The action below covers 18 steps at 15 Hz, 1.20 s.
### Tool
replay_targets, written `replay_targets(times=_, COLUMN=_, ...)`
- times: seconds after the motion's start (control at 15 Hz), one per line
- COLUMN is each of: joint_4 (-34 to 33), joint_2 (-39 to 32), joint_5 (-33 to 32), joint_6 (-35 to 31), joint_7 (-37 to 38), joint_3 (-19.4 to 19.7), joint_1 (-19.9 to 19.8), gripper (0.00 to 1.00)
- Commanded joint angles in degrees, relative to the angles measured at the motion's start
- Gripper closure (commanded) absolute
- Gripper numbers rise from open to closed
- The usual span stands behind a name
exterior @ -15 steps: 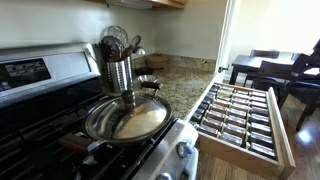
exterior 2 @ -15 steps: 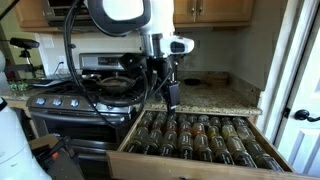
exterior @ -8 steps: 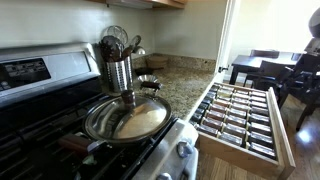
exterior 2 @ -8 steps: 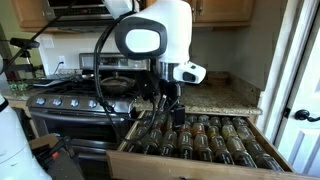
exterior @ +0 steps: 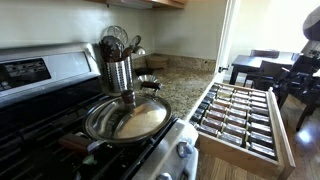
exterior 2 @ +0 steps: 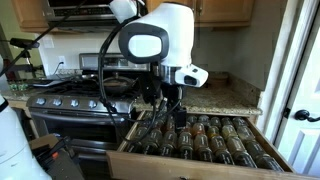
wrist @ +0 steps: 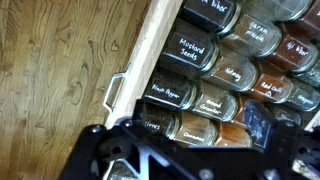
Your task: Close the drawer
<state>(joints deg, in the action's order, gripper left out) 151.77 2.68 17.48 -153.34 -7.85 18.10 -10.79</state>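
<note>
Ext. view w/ the pan (exterior: 125, 118): the drawer (exterior: 284, 128) sits pulled right out from under the counter (exterior: 185, 78) front edge, just beside the stove (exterior: 40, 105). Spice jars (exterior: 240, 112) lie in rows, all exposed. Nothing here has shifted vs a sec ago except a dark bit at the top right border, prob. the arm, too cropped to tell. Drawer hasn't moved, so the closing itself isn't begun.

Ext. view facing the counter: the arm (exterior 2: 150, 40) has dropped and swung toward the counter's right end over the last sec. The gripper (exterior 2: 167, 112) now hangs low over the jars, in the drawer's stove-side half. Touching lids or not: can't tell. I'd judge this as approach, lining up for a push.

Wrist view: looks down on the drawer's front rail (wrist: 150, 60), w/ the metal handle (wrist: 113, 92) on its outer face and wood floor (wrist: 50, 60) beyond. Gripper fingers (wrist: 100, 150) show at the bottom, spread wide, nothing between them.

Room: the floor side of the front rail looks free, so the gripper could get outside it and push toward the counter's front edge. Risk: clipping jar lids or snagging the handle on the way. No obstacle seen along the drawer's path in.
</note>
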Motion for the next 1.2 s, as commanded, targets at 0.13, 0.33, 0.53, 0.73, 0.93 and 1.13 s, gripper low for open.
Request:
replay_targets(times=0.13, joint_4=-6.62, joint_2=-12.34, joint_5=3.82, joint_6=-0.57, joint_7=4.89, joint_3=-1.02, joint_1=-3.06, gripper=0.12)
replay_targets(times=0.33, joint_4=-9.44, joint_2=-17.08, joint_5=3.68, joint_6=0.19, joint_7=6.67, joint_3=-1.65, joint_1=-5.17, gripper=0.4)
replay_targets(times=0.53, joint_4=-12.37, joint_2=-21.27, joint_5=4.18, joint_6=0.35, joint_7=7.91, joint_3=-2.64, joint_1=-7.16, gripper=0.59)
replay_targets(times=0.73, joint_4=-15.62, joint_2=-25.74, joint_5=2.2, joint_6=1.24, joint_7=11.36, joint_3=-2.35, joint_1=-7.52, gripper=0.8)
replay_targets(times=0.93, joint_4=-17.79, joint_2=-29.13, joint_5=-0.6, joint_6=2.04, joint_7=15.5, joint_3=-0.94, joint_1=-6.5, gripper=0.95)
replay_targets(times=1.13, joint_4=-19.11, joint_2=-30.72, joint_5=-1.42, joint_6=2.27, joint_7=17.01, joint_3=-1.06, joint_1=-6.87, gripper=1.0)
